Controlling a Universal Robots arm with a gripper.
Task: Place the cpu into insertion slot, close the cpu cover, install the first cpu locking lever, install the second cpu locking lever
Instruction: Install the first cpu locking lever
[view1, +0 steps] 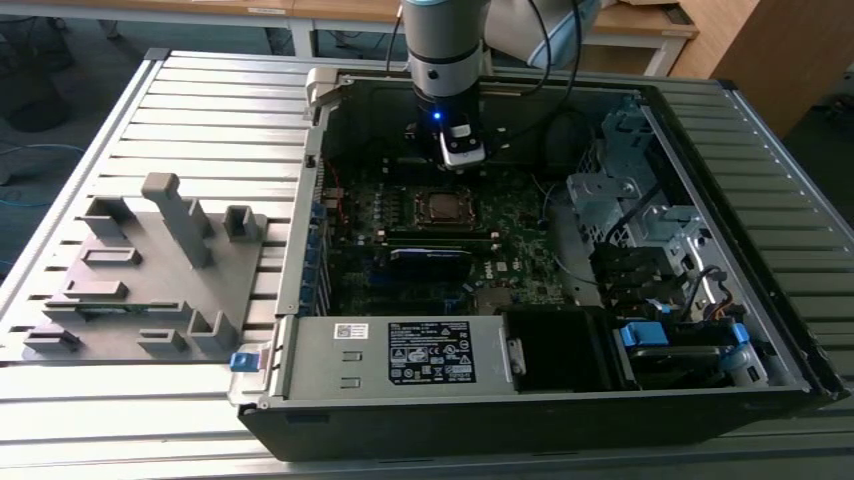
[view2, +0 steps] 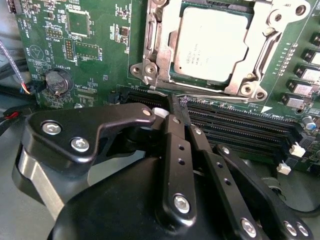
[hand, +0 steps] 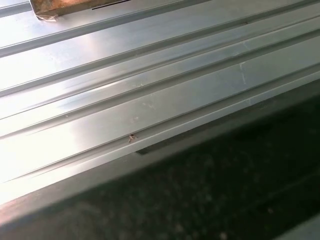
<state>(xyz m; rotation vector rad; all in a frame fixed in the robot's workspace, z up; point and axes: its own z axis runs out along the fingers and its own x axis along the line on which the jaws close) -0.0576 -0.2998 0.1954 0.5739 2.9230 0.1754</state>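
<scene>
Clenched together with nothing between them, the jaws of the gripper (view2: 180, 107) hang just beside the insertion slot (view2: 212, 47) in the second wrist view, tips over the long black memory slots (view2: 240, 125) along its edge; the cpu (view2: 212, 42) lies flat in the slot, its silvery top showing; the cpu cover (view2: 160, 45) frames it, down around the chip; a thin locking lever (view2: 210, 97) runs along the slot's near edge; in the exterior view the arm (view1: 443, 60) reaches into the open computer case (view1: 694, 300), near its far wall, on the ribbed metal table (view1: 200, 110); a grey fixture (view1: 147, 270) sits on the table beside the case.
</scene>
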